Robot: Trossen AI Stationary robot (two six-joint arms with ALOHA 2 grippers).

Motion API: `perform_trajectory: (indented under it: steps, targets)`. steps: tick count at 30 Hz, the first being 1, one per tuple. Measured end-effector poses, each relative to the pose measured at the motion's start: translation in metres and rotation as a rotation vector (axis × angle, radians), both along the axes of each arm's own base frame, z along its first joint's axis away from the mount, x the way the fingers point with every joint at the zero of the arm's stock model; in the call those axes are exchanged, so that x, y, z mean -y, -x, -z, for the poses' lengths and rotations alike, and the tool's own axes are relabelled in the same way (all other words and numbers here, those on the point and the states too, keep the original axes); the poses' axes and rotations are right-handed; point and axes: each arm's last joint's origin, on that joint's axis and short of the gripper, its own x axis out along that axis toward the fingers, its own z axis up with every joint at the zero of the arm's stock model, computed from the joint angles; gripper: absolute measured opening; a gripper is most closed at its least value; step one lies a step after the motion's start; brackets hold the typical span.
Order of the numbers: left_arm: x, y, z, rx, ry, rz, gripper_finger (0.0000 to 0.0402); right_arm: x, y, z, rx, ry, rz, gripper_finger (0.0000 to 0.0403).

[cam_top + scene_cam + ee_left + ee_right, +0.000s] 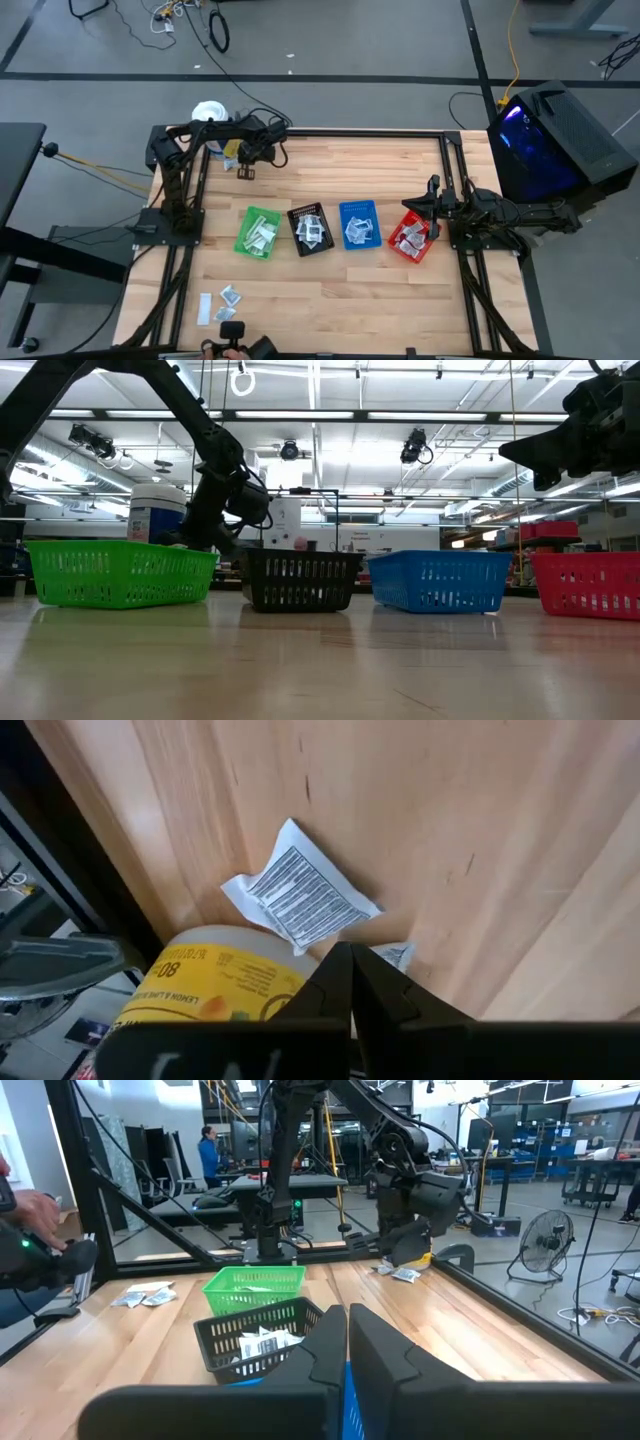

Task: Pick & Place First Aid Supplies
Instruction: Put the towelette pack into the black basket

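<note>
From above, I see my left gripper (245,172) near the white tub (209,111), fingers pressed together, holding nothing. My right gripper (432,192) hovers just beside the red bin (396,248), fingers shut, nothing visibly held. Sachets (261,236) fill the bins. The left wrist view shows a printed sachet (302,900) on the worktop (480,830) touching the tub.

Wood table (330,290): bins (310,230), sachets (232,296), tub (210,112)
</note>
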Motion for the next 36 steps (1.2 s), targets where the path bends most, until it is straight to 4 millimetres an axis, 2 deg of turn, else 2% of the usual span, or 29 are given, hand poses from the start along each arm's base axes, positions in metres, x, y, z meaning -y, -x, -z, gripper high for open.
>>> perform_trajectory:
  steps: [12, 27, 36]
  targets:
    - [-0.007, 0.001, 0.002, 0.082, 0.035, -0.006, 0.0003, 0.0, 0.0, 0.0, 0.0, 0.0, 0.0, 0.0023]
    - [-0.014, 0.003, 0.002, 0.103, 0.017, -0.008, 0.0003, 0.0, 0.0, 0.0, 0.0, 0.0, 0.0, 0.0023]
    - [-0.015, 0.003, 0.018, 0.068, 0.043, -0.026, 0.0003, 0.0, 0.0, 0.0, 0.0, 0.0, 0.0, 0.0023]
